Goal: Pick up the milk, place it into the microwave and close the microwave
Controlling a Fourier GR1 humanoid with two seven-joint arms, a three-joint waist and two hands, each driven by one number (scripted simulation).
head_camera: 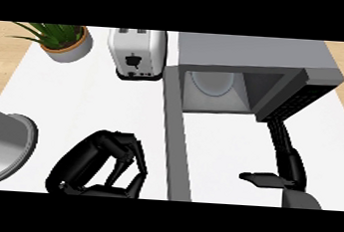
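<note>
While the microwave (259,76) stands with its door (175,138) swung wide, we see its cavity holding only a pale turntable (212,83); the milk shows nowhere. Our left hand (102,166) rests left of that door, fingers (121,147) curled on nothing. Our right hand (286,170) lies right of the door, fingers straight, thumb out. Left of the microwave stand a toaster (138,53) and a potted plant (61,41) on the white surface (72,102).
</note>
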